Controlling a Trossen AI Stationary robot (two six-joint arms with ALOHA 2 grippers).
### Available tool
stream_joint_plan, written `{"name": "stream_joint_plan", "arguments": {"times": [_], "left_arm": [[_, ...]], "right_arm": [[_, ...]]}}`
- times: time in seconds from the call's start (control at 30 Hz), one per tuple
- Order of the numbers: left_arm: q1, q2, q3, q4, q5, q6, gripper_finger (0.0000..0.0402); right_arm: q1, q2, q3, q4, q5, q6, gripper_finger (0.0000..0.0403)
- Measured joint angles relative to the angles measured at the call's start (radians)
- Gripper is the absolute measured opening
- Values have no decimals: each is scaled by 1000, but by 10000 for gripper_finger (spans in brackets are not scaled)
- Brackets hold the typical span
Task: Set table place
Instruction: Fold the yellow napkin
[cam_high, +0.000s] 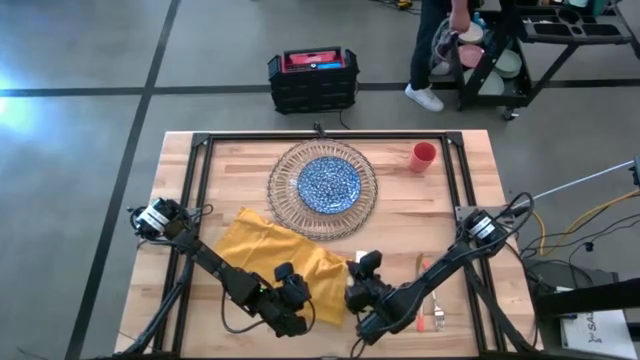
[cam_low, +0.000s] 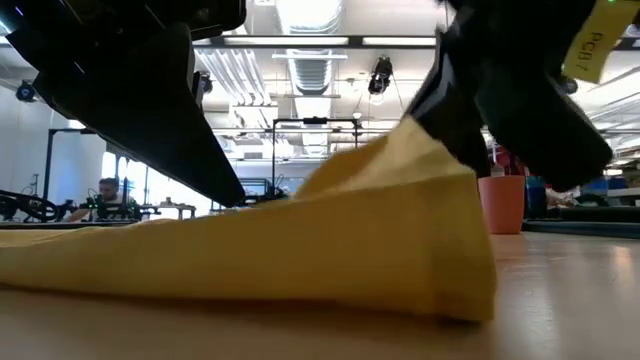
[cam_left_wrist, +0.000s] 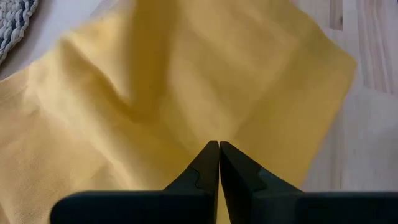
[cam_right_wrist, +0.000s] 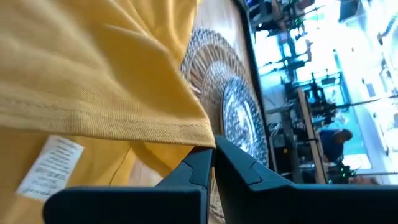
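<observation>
both claws pinching the napkin near the worktop's front edge

we see our left claw (cam_left_wrist: 219, 144) and right claw (cam_right_wrist: 214, 148) closed on one yellow napkin (cam_high: 275, 252), beside one charger (cam_high: 322, 188) with one plate (cam_high: 328, 184); one red cup (cam_high: 424, 157) stands apart on the worktop (cam_high: 400, 215).

Cutlery (cam_high: 430, 300) partly under right arm

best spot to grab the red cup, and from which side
Take the red cup by its rim from straight above, one finger inside and one outside. It stands upright with its mouth open upward, apart from the woven charger, so nothing blocks a top-down approach. The right gripper is the nearer one, though it is pinching the yellow napkin now.
</observation>
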Motion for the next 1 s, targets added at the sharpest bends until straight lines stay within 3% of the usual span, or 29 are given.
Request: {"name": "stream_joint_plan", "arguments": {"times": [0.23,0.4,0.7,0.87,1.0], "left_arm": [[-2,0,0,1,2,-9,0],[-4,0,0,2,3,-19,0],[-4,0,0,16,3,-18,0],[-4,0,0,23,3,-11,0],[-4,0,0,23,3,-11,0]], "right_arm": [[13,26,-1,-37,-97,19,0],[21,80,-1,-9,-479,71,0],[53,98,-1,-64,-454,241,0],[60,45,-1,-231,-245,403,0],[55,23,-1,-223,-236,399,8]]}}
